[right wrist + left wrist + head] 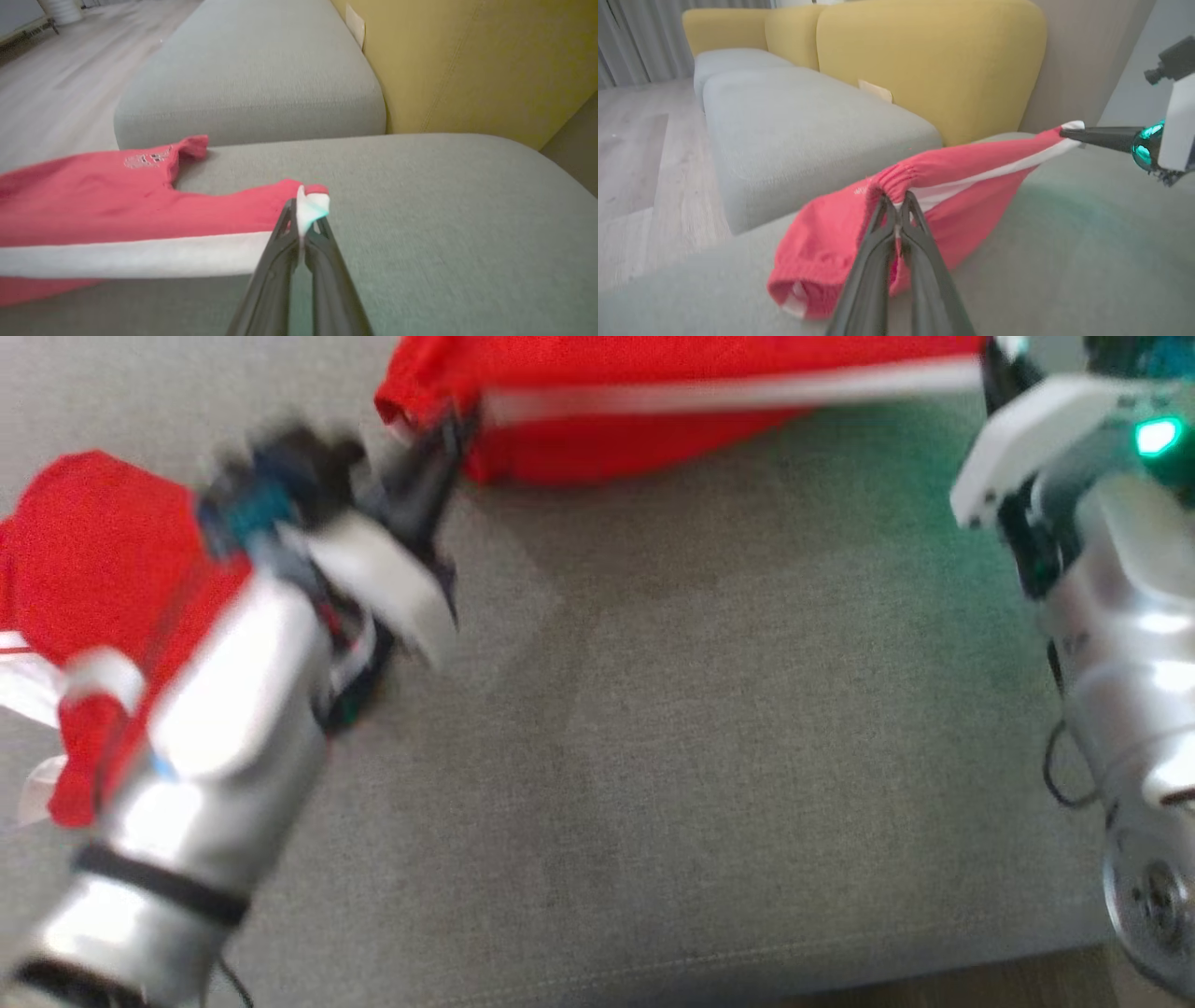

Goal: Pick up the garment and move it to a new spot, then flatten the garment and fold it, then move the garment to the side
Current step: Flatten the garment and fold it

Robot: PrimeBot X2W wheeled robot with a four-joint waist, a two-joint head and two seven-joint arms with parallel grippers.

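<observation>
The garment (653, 392) is red cloth with a white side stripe, stretched taut between my two grippers just above the grey sofa cushion (728, 709). My left gripper (455, 429) is shut on its gathered elastic edge (896, 179), and in the left wrist view the gripper (896, 198) pinches that edge while loose cloth sags to the cushion on the left. My right gripper (990, 364) is shut on the far white-trimmed corner, as the right wrist view shows (301, 205). More red cloth (93, 551) lies left of my left forearm. The head view is blurred.
A yellow backrest (934, 60) rises behind the cushion. A second grey cushion (252, 74) adjoins it, with wooden floor (630, 154) beyond. The cushion's front edge (747, 980) runs along the bottom of the head view.
</observation>
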